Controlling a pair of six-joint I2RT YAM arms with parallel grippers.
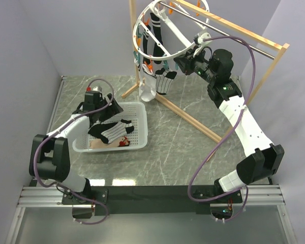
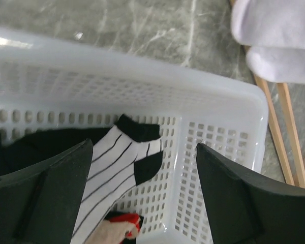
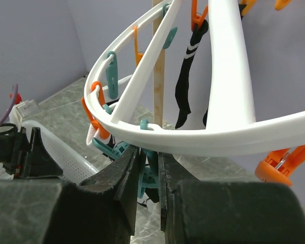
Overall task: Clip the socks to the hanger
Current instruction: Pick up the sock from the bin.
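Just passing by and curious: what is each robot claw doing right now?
Left gripper: open, empty, above the striped sock.
Right gripper: closed on a teal clip.

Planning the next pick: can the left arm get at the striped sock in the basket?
Probably yes: the left gripper hangs open above the striped sock, and nothing in the basket covers it.

White arm links [image 1: 244, 122], black joints, black end effector fingers [image 2: 244, 203], purple cables [image 1: 208, 157] looping alongside.
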